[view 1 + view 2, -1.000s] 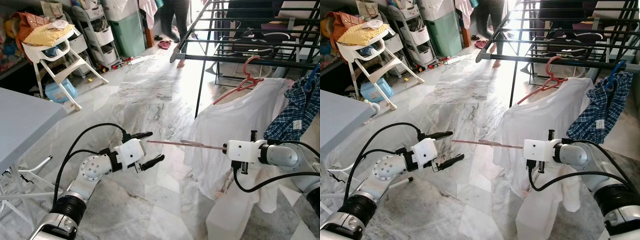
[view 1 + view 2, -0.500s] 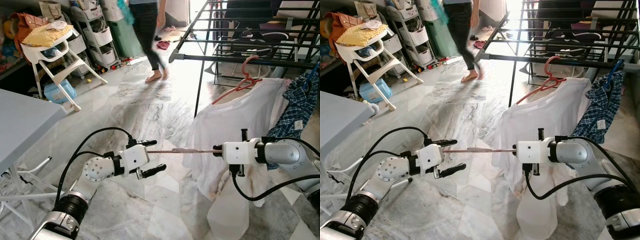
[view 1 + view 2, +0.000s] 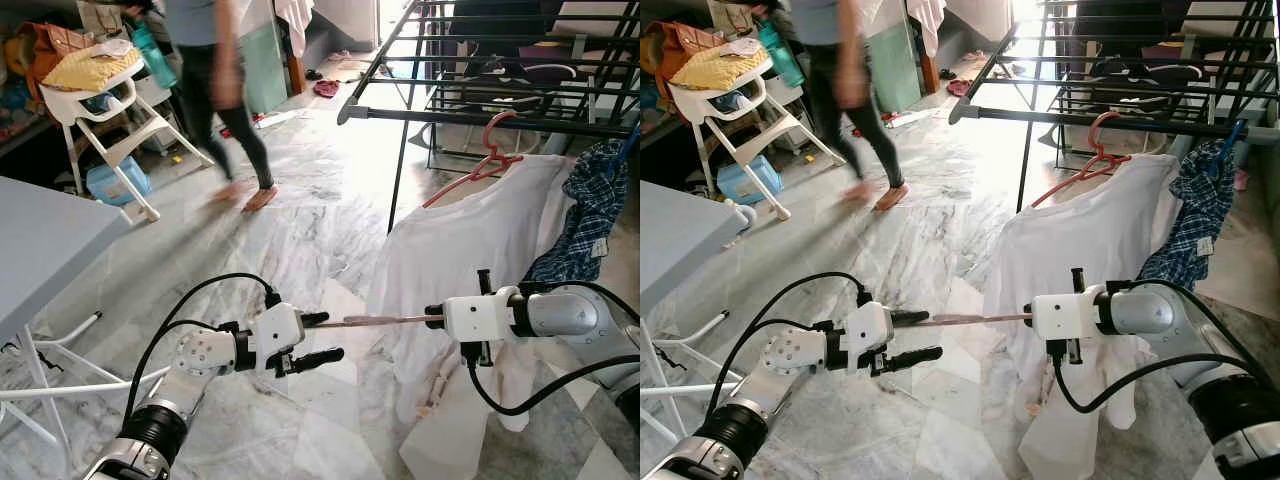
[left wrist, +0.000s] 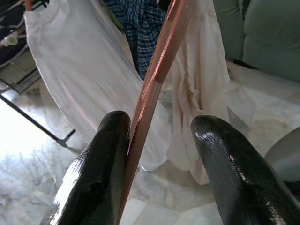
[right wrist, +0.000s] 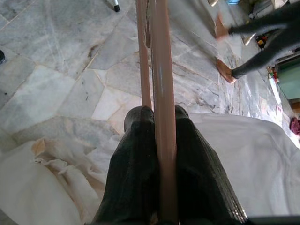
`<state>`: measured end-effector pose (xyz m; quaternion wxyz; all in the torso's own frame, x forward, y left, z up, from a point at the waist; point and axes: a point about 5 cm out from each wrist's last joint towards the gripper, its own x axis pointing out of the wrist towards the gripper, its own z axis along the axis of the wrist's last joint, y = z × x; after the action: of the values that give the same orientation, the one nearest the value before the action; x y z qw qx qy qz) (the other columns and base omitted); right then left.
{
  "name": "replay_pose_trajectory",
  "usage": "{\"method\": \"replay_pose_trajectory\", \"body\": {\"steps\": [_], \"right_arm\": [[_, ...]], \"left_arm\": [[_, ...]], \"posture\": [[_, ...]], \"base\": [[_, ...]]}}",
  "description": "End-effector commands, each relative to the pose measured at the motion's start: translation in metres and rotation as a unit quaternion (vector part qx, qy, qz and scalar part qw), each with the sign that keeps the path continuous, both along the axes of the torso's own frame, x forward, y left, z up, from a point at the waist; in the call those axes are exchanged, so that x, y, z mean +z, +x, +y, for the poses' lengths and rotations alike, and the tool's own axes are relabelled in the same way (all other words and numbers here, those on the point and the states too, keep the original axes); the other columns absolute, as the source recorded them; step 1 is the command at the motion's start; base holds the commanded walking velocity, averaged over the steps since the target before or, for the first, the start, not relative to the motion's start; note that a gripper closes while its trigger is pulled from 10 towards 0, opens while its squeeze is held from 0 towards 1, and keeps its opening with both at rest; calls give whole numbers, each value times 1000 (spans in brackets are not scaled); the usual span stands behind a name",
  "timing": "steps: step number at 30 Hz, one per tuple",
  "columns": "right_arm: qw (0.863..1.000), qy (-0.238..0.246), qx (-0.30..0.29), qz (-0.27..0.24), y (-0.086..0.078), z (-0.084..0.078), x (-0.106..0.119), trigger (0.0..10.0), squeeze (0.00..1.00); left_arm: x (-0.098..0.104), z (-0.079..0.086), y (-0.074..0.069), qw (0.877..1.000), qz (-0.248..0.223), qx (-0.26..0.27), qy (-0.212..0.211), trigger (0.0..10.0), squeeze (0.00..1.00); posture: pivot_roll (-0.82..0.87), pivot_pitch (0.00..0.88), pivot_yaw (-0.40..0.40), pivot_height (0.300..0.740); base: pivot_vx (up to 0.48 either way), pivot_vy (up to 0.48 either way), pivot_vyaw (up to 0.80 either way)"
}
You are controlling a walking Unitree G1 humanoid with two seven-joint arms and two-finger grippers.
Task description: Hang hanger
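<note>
A thin rose-coloured hanger (image 3: 380,320) lies level between my two arms. My right gripper (image 3: 432,318) is shut on one end of it; the right wrist view has both fingers (image 5: 136,154) pressed on the bar (image 5: 161,70). My left gripper (image 3: 332,336) is open around the other end. In the left wrist view the hanger (image 4: 154,79) rests against one finger (image 4: 101,173), with a gap to the other. A pale cloth (image 3: 440,440) hangs below my right gripper. Behind stands the black drying rack (image 3: 480,118).
On the rack hang a white T-shirt (image 3: 470,240) on a red hanger (image 3: 490,160) and a plaid shirt (image 3: 590,210). A person (image 3: 215,90) walks across the marble floor at the back left. A grey table (image 3: 40,250) is at my left, a high chair (image 3: 100,100) beyond it.
My left gripper has come in to the hanger, whose free end now lies between its fingers. The right gripper with the hanger has moved a little. The person has walked from the back to the left.
</note>
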<state>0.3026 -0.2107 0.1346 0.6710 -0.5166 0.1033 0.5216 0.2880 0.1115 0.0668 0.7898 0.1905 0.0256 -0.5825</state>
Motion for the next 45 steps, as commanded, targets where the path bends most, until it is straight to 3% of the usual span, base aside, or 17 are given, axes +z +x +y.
{"method": "replay_pose_trajectory", "body": {"steps": [1,13,43,45], "right_arm": [[1000,10,24,-10,-1,10,6,10000,0],[999,21,42,26,-8,22,-7,10000,0],[998,10,36,57,-8,15,-14,10000,0],[997,14,37,68,-10,15,-15,10000,1000]], "left_arm": [[-2,3,-3,1000,7,-9,6,0,0],[-6,-3,-7,1000,9,-9,-1,0,0],[-13,-4,-16,999,13,-42,25,0,0],[-13,-4,-16,999,12,-45,25,0,0]], "posture": [[-162,46,145,740],[-158,32,125,740],[-155,36,121,740],[-156,35,122,740]], "base": [[0,0,0],[0,0,0],[0,0,0],[0,0,0]]}}
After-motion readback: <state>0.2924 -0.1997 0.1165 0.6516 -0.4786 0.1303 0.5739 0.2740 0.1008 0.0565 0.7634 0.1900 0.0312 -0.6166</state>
